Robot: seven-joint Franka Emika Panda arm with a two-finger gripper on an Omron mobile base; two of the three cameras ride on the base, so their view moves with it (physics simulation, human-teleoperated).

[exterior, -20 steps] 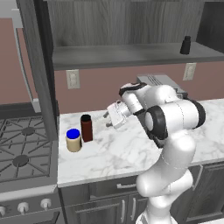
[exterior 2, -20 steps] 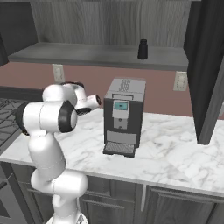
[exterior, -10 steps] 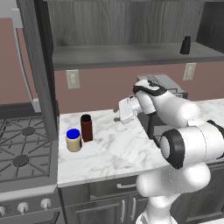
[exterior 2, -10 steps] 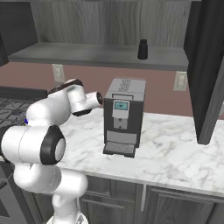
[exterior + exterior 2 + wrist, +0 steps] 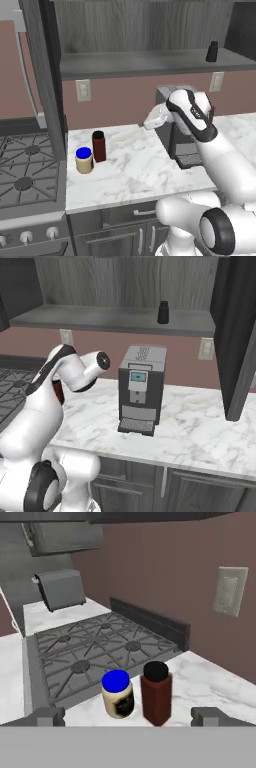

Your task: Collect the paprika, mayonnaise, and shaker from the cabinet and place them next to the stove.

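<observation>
The paprika (image 5: 99, 146) and the mayonnaise (image 5: 84, 160) stand side by side on the marble counter, just right of the stove (image 5: 25, 170). In the hand view the mayonnaise (image 5: 118, 694) is left of the paprika (image 5: 156, 693), with the stove (image 5: 90, 647) behind them. My gripper (image 5: 128, 718) is open and holds nothing, its fingertips (image 5: 47, 716) spread wide. It hovers (image 5: 149, 121) over the counter to the right of both bottles, pointing toward them. The black shaker (image 5: 213, 51) stands on the cabinet shelf (image 5: 150, 64) at the far right, and also shows as the shaker (image 5: 163, 312).
A grey boxy coffee machine (image 5: 141, 388) sits on the counter right beside my hand, under the shelf. A wall outlet (image 5: 83, 90) is behind the bottles. A dark cabinet side panel (image 5: 237, 341) hangs at the right.
My open gripper has drawn back from the paprika to the right and slightly up, toward the coffee machine, while the arm's elbow swung right. The bottles have stayed put.
</observation>
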